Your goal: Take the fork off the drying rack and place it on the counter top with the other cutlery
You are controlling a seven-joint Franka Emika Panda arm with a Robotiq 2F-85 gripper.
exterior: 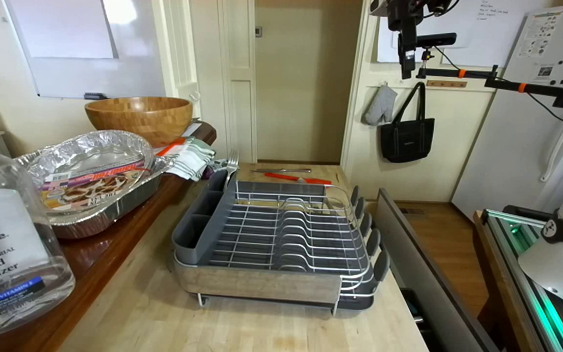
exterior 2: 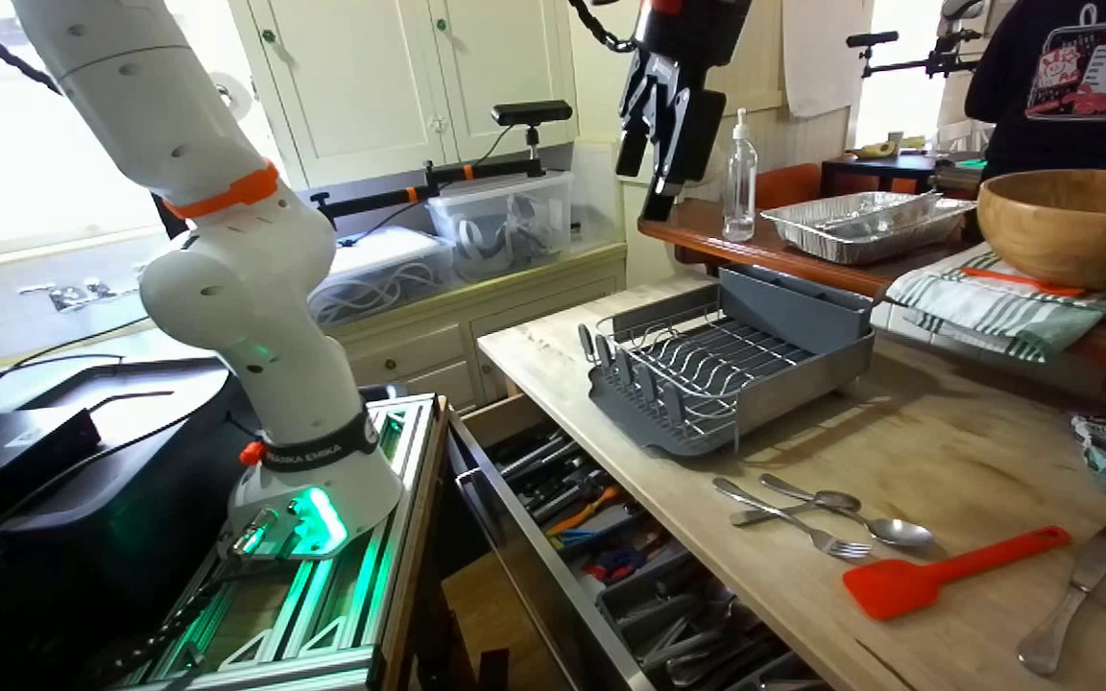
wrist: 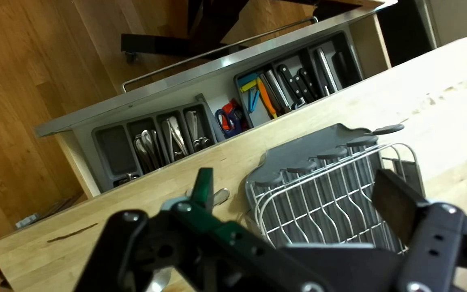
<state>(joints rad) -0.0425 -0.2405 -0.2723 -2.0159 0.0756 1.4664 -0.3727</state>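
A silver fork [exterior: 232,164] stands tines up in the far compartment of the grey cutlery holder on the drying rack [exterior: 262,283]; I cannot make it out in the other pictures. The rack sits on the counter top [exterior 2: 937,413] and also shows in the wrist view [wrist: 322,194]. Another fork [exterior 2: 836,547], spoons [exterior 2: 901,533], a knife [exterior 2: 1076,595] and a red spatula [exterior 2: 899,587] lie on the counter top. My gripper [wrist: 294,182] is open and empty, high above the rack; it shows in both exterior views [exterior: 407,63] [exterior 2: 646,182].
An open drawer [exterior 2: 553,566] with cutlery and tools runs along the counter's edge. A raised brown ledge [exterior: 130,264] carries a hand sanitizer bottle [exterior: 12,259], foil trays [exterior: 105,215], a towel [exterior: 191,159] and a wooden bowl [exterior: 140,117]. A person [exterior 2: 1062,86] is in the background.
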